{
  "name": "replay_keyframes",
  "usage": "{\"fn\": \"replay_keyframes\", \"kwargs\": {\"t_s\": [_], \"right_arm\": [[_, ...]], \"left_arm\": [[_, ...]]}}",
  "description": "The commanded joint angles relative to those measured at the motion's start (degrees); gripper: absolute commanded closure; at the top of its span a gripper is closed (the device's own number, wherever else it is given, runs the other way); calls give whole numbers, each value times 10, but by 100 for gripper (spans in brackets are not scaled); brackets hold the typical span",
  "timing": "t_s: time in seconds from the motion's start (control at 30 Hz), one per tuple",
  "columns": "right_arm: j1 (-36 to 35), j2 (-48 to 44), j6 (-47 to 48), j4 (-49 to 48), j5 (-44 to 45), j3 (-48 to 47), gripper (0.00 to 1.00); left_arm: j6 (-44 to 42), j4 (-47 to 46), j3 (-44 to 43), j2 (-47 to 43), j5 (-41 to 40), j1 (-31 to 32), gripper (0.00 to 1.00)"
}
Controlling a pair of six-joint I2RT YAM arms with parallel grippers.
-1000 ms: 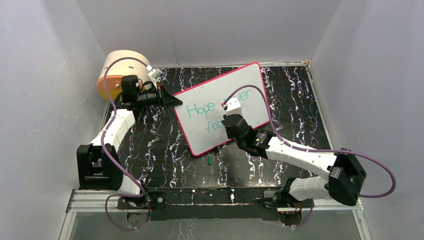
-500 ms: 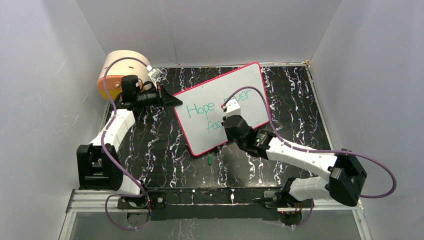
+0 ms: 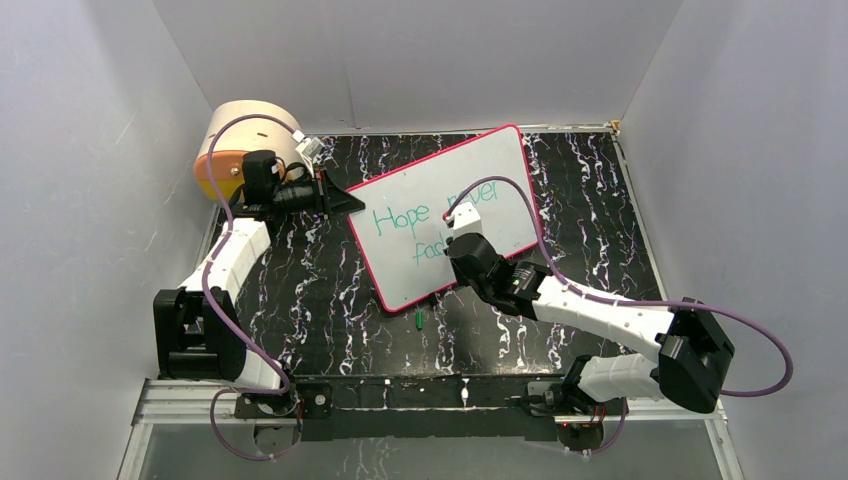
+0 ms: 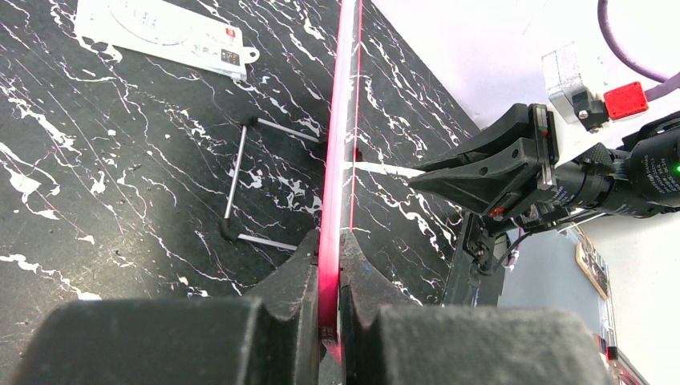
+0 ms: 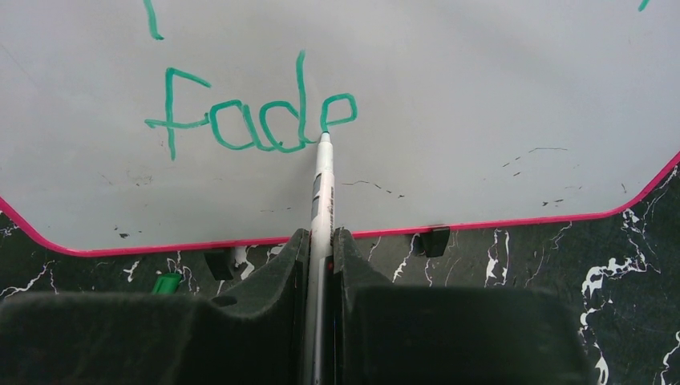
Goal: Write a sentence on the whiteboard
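Whiteboard point(image 3: 404, 272), pink-red rim, is propped up askew on the black marbled table point(image 3: 330, 320), mid-back, long side running toward the far right. The sentence point(image 3: 400, 220) is in teal: "Hope" and part of a second word on the top line, the rest under the right arm. The right wrist view shows "fad" plus the loop of an "e" right after it. Left gripper point(image 4: 329, 250) is clamped on the board's left rim, fingers tight on either side. Right gripper point(image 5: 321, 245) is closed on a white marker pen point(image 5: 322, 180), tip touching the board at the lower left of the "e". Green pen cap point(image 3: 419, 320) on the table just off the board's near edge. Round beige-and-orange object point(image 3: 245, 135) at back left. White printed card point(image 4: 160, 32) on the table, left wrist view.
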State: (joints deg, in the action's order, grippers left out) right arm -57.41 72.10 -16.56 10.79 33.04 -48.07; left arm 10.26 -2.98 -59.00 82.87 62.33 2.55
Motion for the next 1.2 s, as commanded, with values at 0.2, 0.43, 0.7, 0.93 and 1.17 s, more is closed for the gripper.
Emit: {"fn": "replay_keyframes", "kwargs": {"t_s": [0.2,0.43,0.7,0.93,1.17], "right_arm": [[2,-3,-8,9,34,7,100],[3,-9,-12,-10,50,10,100],[3,-35,-3,-34,57,10,100],[12,-53,2,-54,58,18,100],[24,-43,6,-68,49,17,100]], "left_arm": [[-63,55,19,31,-104,25,100],[-63,55,19,31,-104,25,100],[-63,55,19,30,-105,25,100],[-64,56,19,30,-105,25,100],[-64,57,19,30,-106,26,100]]}}
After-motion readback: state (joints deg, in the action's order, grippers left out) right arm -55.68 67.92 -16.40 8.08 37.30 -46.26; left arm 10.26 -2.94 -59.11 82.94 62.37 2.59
